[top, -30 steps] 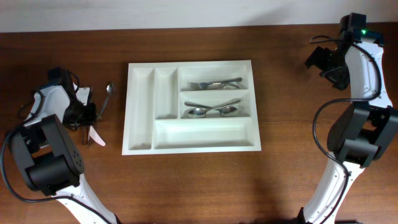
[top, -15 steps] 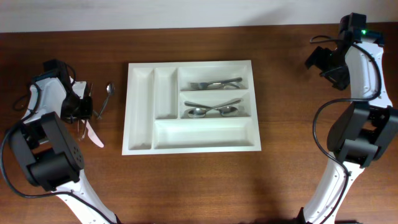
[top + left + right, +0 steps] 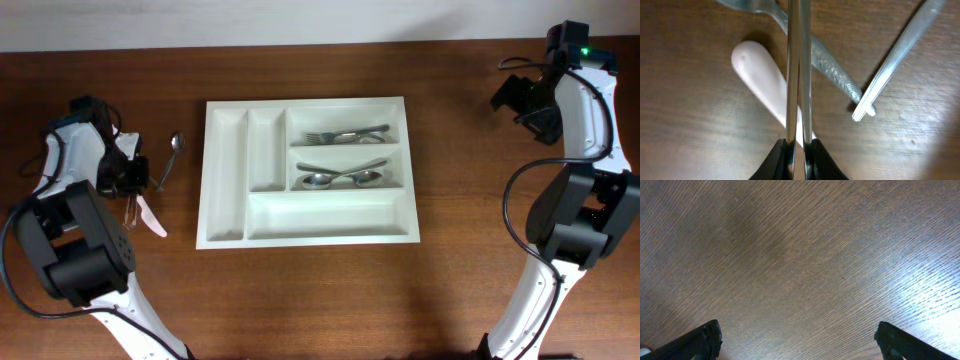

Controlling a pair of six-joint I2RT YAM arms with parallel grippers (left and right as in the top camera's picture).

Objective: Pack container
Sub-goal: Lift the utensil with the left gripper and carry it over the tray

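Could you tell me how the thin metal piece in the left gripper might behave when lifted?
The metal piece looks stiff, unlikely to flex. Pinched on its narrow polished edge by the left gripper, it may pivot or slip. It crosses a pale handle, possibly nudging it.

The overhead camera sits high above the table (image 3: pixel 320 300) and looks straight down. It sees the whole top, both arms and the container (image 3: pixel 325 215) in the middle.

The left wrist camera rides on the left gripper (image 3: pixel 799 157) and looks down from very near. It sees a thin metal piece (image 3: pixel 799 75) pinched in its own fingers (image 3: pixel 777 162), and a white handle (image 3: pixel 760 70) on the wood. The overhead view shows that same white handle (image 3: pixel 152 220), small, at the left side.

The right wrist camera looks down past the right gripper (image 3: pixel 800 340) at bare wood at the far right, also from near.
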